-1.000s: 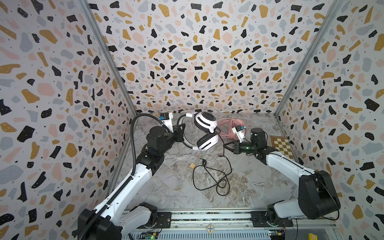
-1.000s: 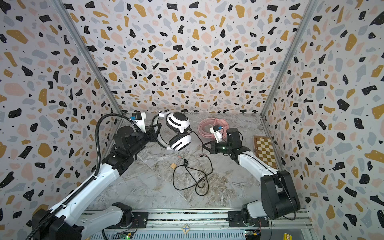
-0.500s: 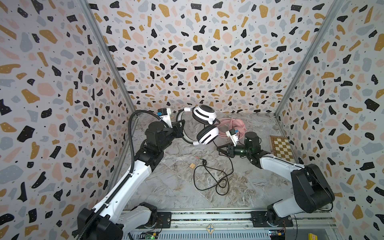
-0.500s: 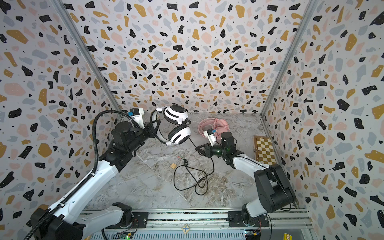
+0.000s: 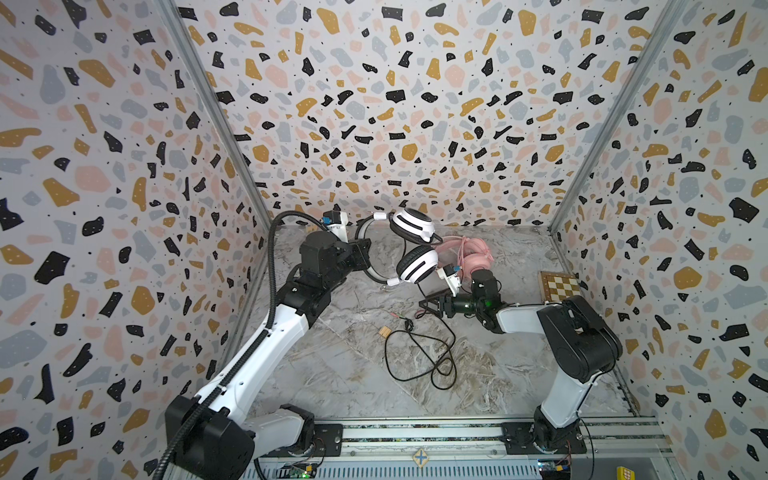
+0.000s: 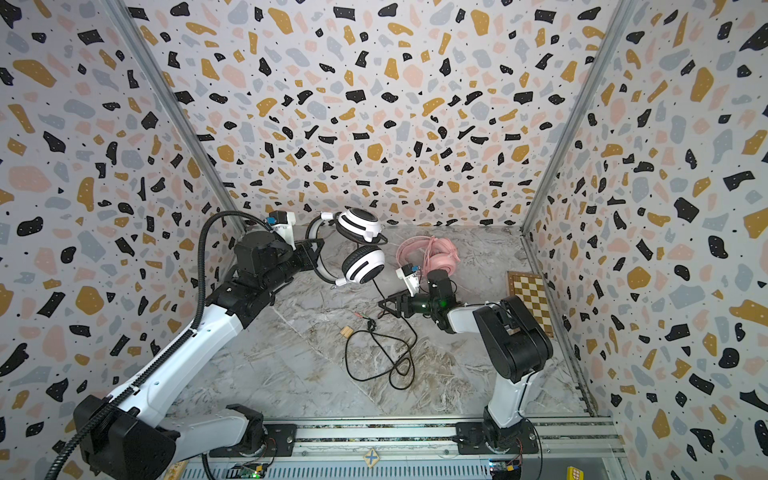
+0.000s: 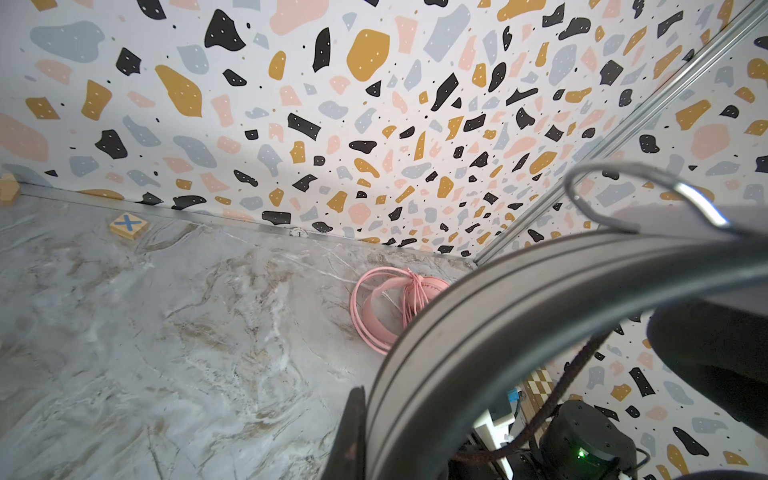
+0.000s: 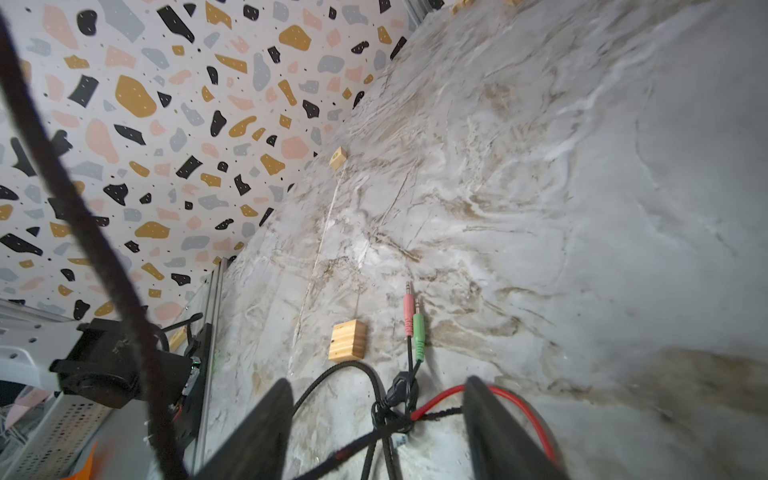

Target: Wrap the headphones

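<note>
**2 headsets, 1 loose cord: get a clean catch before winding**

In both top views the white headset hangs over the table just above mid-frame. The left gripper is clamped on its black headband. Its black cable drops from the lower cup and sprawls in loops at centre frame, ending at the pink and green plugs. The right gripper sits low, right of centre, jaws apart. In the right wrist view the cable's splitter lies between its fingers, not pinched. The pink headset lies just above that gripper in the frame, its cord seemingly bundled already.

To do this step well, close on the cord near the splitter, not on the plugs. Keep the headset raised and steady, and draw slack gently so the loops neither knot nor snag the wooden block.
</note>
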Motion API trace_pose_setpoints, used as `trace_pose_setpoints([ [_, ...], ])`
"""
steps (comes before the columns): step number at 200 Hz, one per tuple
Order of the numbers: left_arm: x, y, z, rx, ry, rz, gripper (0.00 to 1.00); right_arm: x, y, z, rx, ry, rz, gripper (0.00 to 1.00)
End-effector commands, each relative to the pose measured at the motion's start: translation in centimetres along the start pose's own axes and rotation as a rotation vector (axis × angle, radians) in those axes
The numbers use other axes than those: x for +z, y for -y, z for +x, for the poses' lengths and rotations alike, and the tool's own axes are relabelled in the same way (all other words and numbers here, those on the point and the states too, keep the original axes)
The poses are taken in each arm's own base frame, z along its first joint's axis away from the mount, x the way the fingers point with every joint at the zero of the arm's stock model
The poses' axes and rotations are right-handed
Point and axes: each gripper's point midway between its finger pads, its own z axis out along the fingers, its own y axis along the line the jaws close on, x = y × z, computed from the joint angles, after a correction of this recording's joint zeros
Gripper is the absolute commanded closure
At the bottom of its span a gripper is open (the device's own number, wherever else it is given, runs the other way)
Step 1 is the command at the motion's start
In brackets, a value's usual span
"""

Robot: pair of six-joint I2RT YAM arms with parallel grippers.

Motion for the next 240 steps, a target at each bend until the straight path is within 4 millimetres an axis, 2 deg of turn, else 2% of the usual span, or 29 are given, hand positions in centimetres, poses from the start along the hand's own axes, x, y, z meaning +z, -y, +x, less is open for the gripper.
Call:
trace_pose_setpoints([
  [1, -1.6, 2.8, -4.8, 0.024, 0.127, 0.079, 1.00, 0.1, -0.3, -0.8, -0.085, 0.040, 0.019, 0.26],
  [37, -1.5, 3.3, -6.0, 0.025, 0.125, 0.098, 1.00, -0.1, 0.0, 0.2, -0.070, 0.069, 0.020, 0.25],
  [68, -1.7, 3.9, -6.9, 0.022, 0.125, 0.124, 1.00, 1.3, -0.2, -0.4, -0.099, 0.064, 0.009, 0.24],
  [110, -1.8, 4.2, -7.9, 0.020, 0.128, 0.131, 1.00, 2.9, 1.2, -1.0, -0.110, 0.056, 0.036, 0.25],
  [144, -1.9, 4.3, -8.3, 0.015, 0.130, 0.137, 1.00, 3.8, 2.1, -0.8, -0.098, 0.047, 0.029, 0.28],
  [186, -1.8, 4.0, -8.9, 0.004, 0.136, 0.136, 1.00, 4.7, 1.6, 0.1, -0.073, 0.047, -0.016, 0.34],
  [205, -1.7, 4.0, -9.0, -0.001, 0.136, 0.141, 1.00, 5.1, 1.1, 0.2, -0.068, 0.052, -0.039, 0.41],
  [240, -1.5, 3.2, -9.5, -0.007, 0.145, 0.114, 1.00, 5.2, 0.1, 0.3, -0.084, 0.052, -0.049, 0.74],
])
